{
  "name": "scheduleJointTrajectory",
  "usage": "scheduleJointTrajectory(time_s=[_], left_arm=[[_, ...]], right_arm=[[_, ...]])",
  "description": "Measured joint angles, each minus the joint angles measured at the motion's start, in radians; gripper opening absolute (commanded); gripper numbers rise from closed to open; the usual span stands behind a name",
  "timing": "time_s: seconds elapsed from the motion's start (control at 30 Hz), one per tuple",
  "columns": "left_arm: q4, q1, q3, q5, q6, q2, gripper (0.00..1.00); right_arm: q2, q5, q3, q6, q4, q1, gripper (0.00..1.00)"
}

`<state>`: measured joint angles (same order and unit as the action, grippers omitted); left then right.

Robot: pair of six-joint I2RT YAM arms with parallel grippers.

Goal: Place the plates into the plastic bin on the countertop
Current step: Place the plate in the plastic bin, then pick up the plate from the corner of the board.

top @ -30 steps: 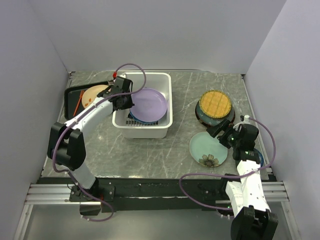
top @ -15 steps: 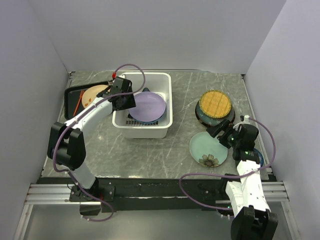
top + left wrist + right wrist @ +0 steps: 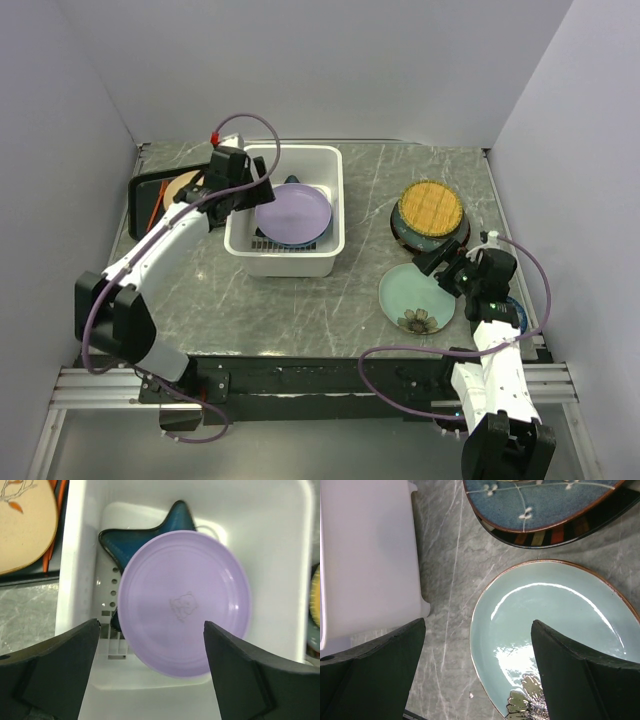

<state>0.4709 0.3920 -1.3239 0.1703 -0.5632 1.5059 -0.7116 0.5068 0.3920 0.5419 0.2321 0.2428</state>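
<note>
"Top external view: what has changed at the white plastic bin [image 3: 336, 205]?"

"The lavender plate [image 3: 292, 212], a second ago tilted at the bin's left wall with the left pincer [image 3: 248, 186] at its edge, now lies in the bin, resting on the blue star-shaped plate [image 3: 290, 182]. The left arm has lifted near the bin's far left corner."

"Is that pincer holding anything?"

"No. In the left wrist view the left pincer [image 3: 150, 630] is spread wide and empty, with the lavender plate [image 3: 182, 602] below it and the star plate's points [image 3: 145, 535] showing past the rim."

"And the right side?"

"Unmoved. The right pincer [image 3: 477, 630] hangs spread and empty over the edge of the pale green plate [image 3: 555, 615], which sits on the counter [image 3: 360, 180] just right of the bin."

"So where does the job stand?"

"Two plates look binned. The pale green one, the yellow woven-look plate [image 3: 431, 205] stacked on darker plates, and the tan plate [image 3: 182, 188] on the black tray [image 3: 143, 195] remain outside. The left arm appears free for its next pick."
</note>
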Motion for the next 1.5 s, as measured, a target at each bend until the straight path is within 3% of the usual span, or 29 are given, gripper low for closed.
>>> scheduleJointTrajectory(time_s=[0.47, 0.8, 1.5], left_arm=[[-0.114, 0.0, 0.061, -0.184, 0.002, -0.135, 0.92], [-0.161, 0.029, 0.064, -0.285, 0.002, -0.15, 0.93], [-0.25, 0.281, 0.021, -0.381, 0.039, -0.084, 0.9]], right_arm=[[0.001, 0.0, -0.005, 0.001, 0.0, 0.0, 0.93], [0.001, 0.0, -0.005, 0.001, 0.0, 0.0, 0.93], [-0.038, 0.0, -0.003, 0.0, -0.001, 0.0, 0.93]])
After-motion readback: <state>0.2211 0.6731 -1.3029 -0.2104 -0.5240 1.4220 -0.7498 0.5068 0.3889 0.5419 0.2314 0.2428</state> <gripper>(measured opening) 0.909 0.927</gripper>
